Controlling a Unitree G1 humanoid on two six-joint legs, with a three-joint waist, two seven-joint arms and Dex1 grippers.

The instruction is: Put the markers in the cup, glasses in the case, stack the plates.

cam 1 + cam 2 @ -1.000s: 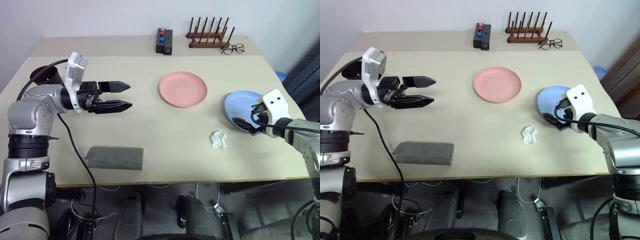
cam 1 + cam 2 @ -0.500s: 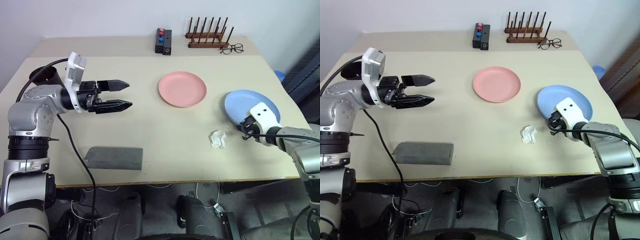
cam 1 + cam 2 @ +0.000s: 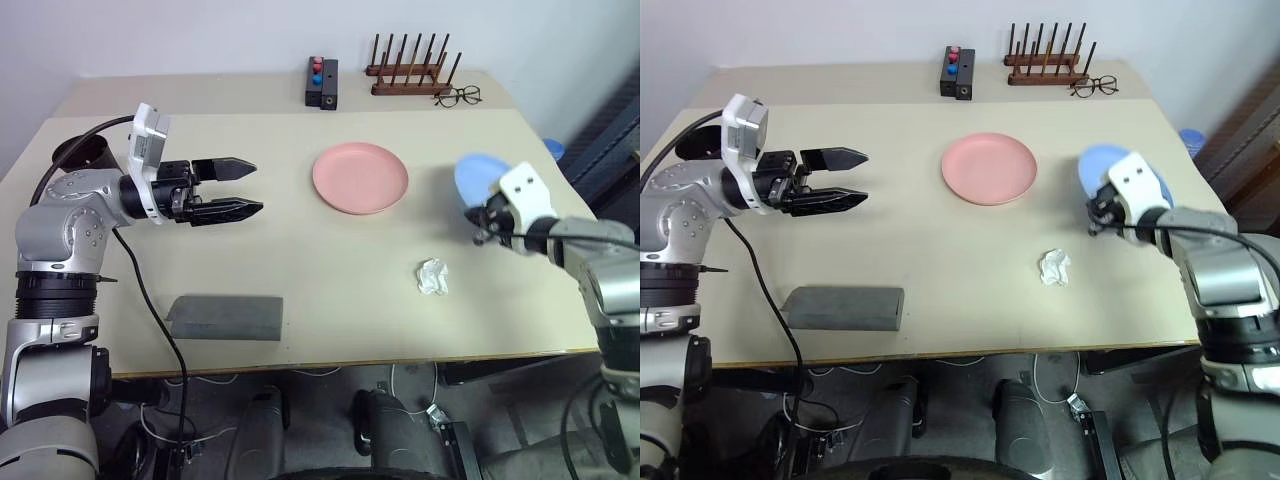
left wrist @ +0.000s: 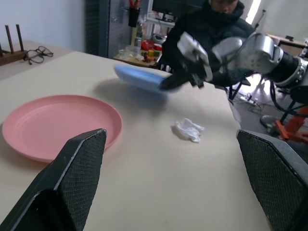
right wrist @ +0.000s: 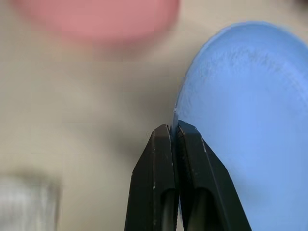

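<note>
The right gripper (image 3: 1095, 215) is clenched on the blue plate's (image 3: 478, 175) rim, holding it tilted off the table (image 3: 330, 270) at three o'clock of the pink plate (image 3: 360, 177), left gripper (image 3: 245, 186) spread empty; so thin an edge pinch could slip mid-carry

Two head cameras look forward and down from the near edge of the table (image 3: 330, 300), covering it to its far edge. The left wrist camera looks level across the table from the left side, framing the pink plate (image 4: 57, 125) and the blue plate (image 4: 139, 79), which the head views share. The right wrist camera sits close against the blue plate's rim.
</note>
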